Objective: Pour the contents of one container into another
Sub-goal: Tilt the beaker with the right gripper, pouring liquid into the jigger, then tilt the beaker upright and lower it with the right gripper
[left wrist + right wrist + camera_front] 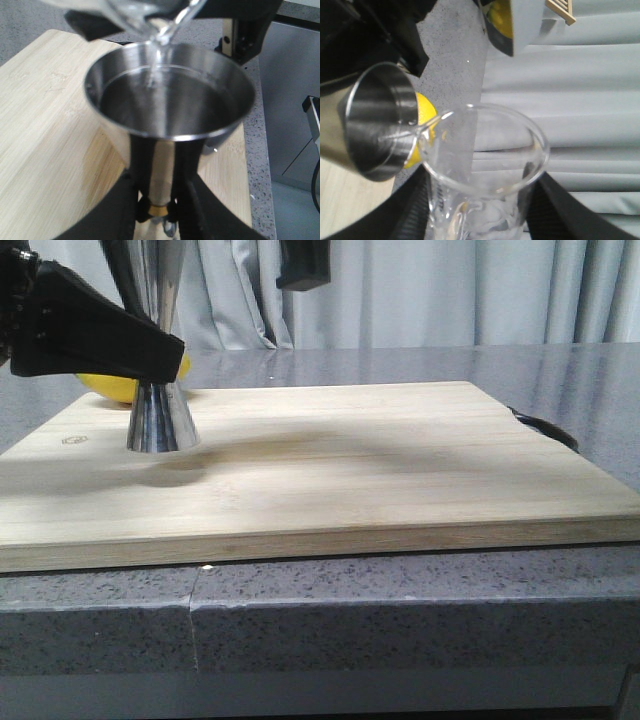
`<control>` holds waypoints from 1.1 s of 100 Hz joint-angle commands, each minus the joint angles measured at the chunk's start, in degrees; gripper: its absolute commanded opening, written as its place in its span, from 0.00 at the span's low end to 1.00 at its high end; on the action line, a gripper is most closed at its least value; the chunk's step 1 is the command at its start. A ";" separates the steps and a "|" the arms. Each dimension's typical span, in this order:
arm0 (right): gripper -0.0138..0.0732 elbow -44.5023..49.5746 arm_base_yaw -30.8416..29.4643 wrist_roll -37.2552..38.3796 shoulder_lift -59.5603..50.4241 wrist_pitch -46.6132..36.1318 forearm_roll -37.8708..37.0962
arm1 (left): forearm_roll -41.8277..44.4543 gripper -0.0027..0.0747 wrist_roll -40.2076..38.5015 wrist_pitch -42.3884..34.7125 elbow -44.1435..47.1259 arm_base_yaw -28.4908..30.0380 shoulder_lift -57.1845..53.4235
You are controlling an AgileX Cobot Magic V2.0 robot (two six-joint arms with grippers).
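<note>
A: The left gripper [160,200] is clamped on the jigger [167,95] at its narrow waist, black fingers [192,175] on either side just above the thin gold band.

B: And the right gripper [477,210]?

A: It is closed around the beaker [485,165], dark fingers [555,205] pressing both sides of the glass. The beaker is tipped, its pouring lip over the jigger's rim.

B: Is anything coming out?

A: Yes. In the left wrist view a thin clear stream runs from the lip into the jigger's upper cup, which already holds clear liquid well up its wall.

B: Where is the jigger?

A: Upright in the air just above the left part of the wooden board [380,470], its lower cone clear of the wood. In the front view the beaker itself is out of sight above the frame.

B: Anything else around?

A: A yellow fruit [115,387], probably a lemon, lies just behind the jigger at the board's far edge. The board rests on a grey speckled counter [400,600], and pale curtains [450,290] hang behind.
</note>
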 commanded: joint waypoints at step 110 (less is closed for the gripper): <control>0.36 -1.48 -15.76 27.51 -0.87 -7.98 44.03 | -3.77 0.01 -0.57 4.88 -2.61 -0.42 -2.30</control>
